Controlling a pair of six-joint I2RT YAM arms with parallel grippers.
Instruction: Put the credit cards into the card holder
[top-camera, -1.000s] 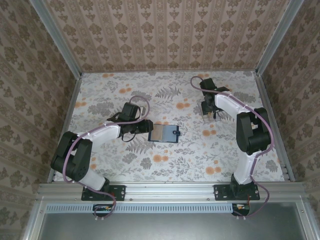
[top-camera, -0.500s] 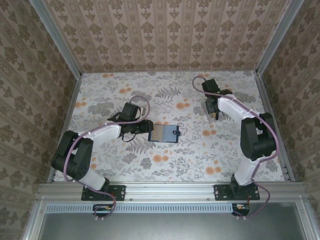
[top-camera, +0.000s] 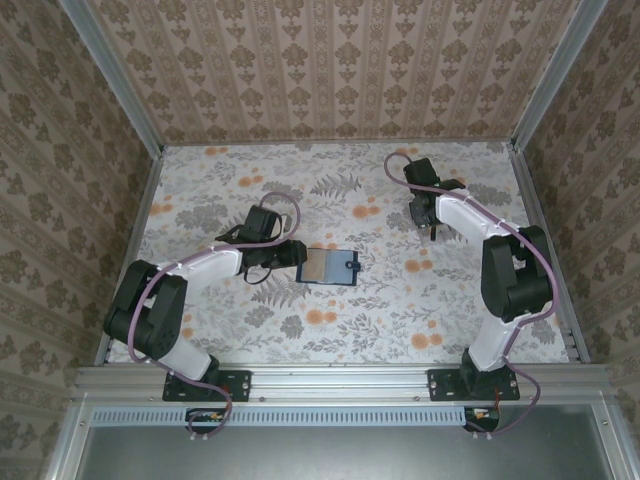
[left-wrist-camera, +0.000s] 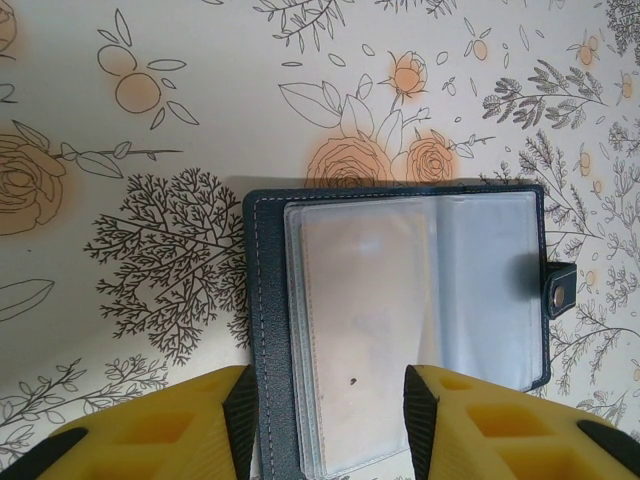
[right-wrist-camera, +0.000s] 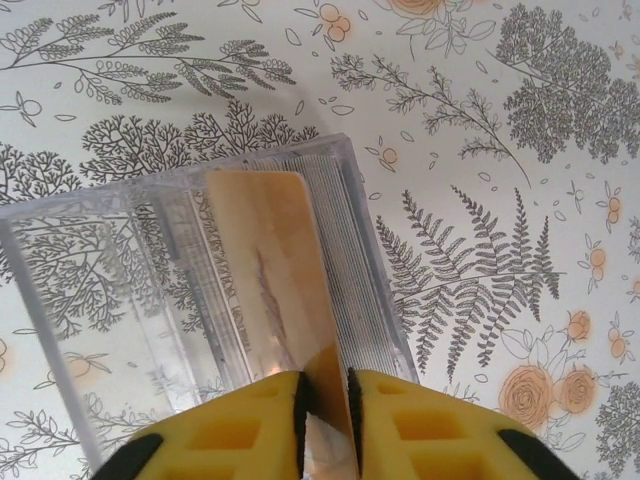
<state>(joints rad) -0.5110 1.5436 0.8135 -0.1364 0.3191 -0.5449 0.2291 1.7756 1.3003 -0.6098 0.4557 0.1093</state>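
The card holder (left-wrist-camera: 400, 300) lies open and flat on the flowered counter (top-camera: 380, 310), about the middle of it and a little toward the left arm. Its navy cover is underneath and its clear sleeves face up; the snap tab sticks out on the side toward the right arm. The left claw (left-wrist-camera: 328, 425) sits low at the holder's near edge; its two yellow fingers (left-wrist-camera: 180, 435) are held apart, with the spine side of the sleeves between them. Those jaws are open; I cannot tell whether the fingers rest on the cover or hang just over it.

Well apart from all this, toward the far right of the counter, a clear plastic box (right-wrist-camera: 110, 270) lies on the surface. An orange credit card (right-wrist-camera: 265, 260) stands in it beside a row of ridged slots; it is tan and streaked like wood grain. The right claw (right-wrist-camera: 325, 390) is closing on that card's near edge; its fingers are on either side, with a small gap still left between them and the plastic.
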